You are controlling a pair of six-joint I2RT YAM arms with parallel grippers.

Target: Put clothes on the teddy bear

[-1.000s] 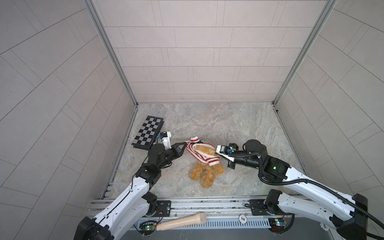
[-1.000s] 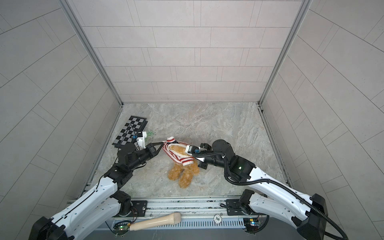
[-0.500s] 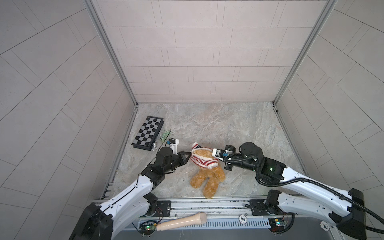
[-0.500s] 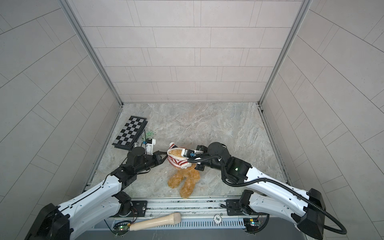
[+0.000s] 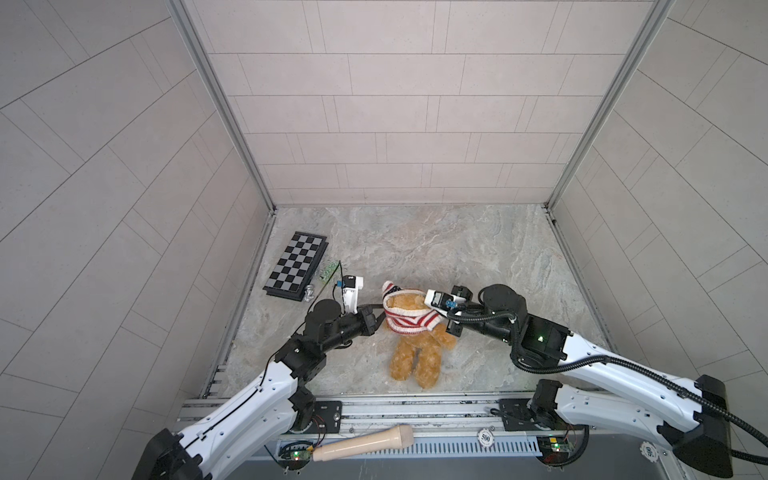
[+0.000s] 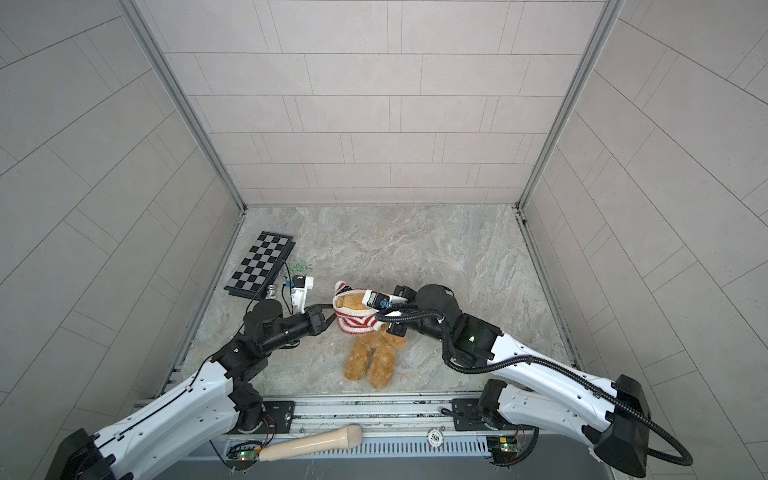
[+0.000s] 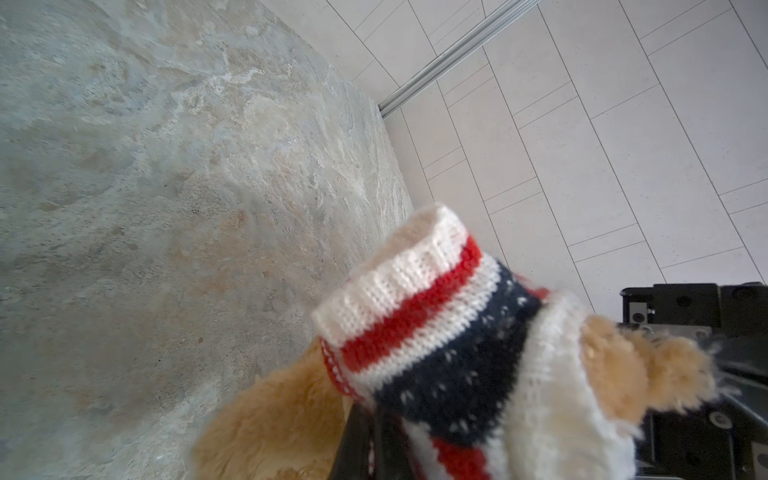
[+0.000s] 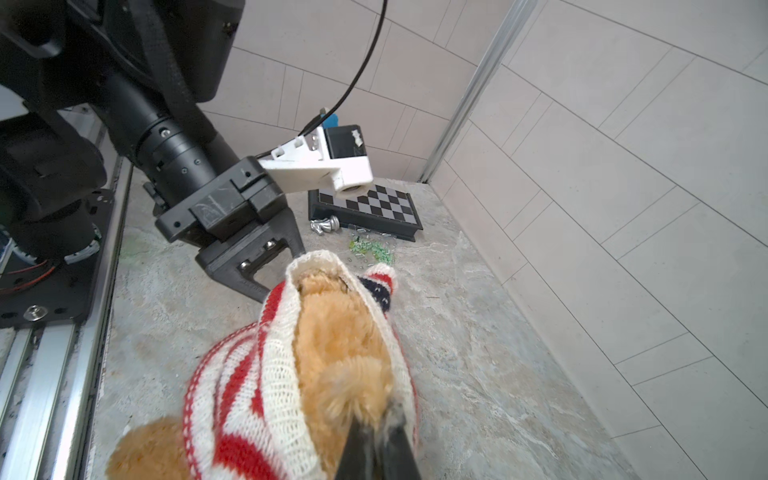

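Front-centre of the marble tabletop [image 5: 478, 257], betw. both arms: teddy bear [image 5: 415, 357], lying flat, legs twd the front rail. Striped sweater [image 5: 409, 322] bunched over head + upper body, legs bare below it. One sleeve w/ a navy band poking up on the far-left side. Golden fur visible inside the stretched opening in the right wrist view, red/white knit all round it.

L gripper [image 5: 380, 320] reaching in from the left, jaws clamped on the sweater's edge; fabric pinched betw. the dark fingers [image 7: 353, 440] in the left wrist view. R gripper [image 8: 376, 440] coming in from the opp. side, jaws closed tight on a tuft of fur inside the opening. Opening drawn long betw. the two.

Back-left, well apart from the bear: chessboard [image 5: 297, 266] by the side wall, silver chess piece [image 5: 308, 294] just beside its near edge, green bits [image 5: 328, 272] scattered next to it.
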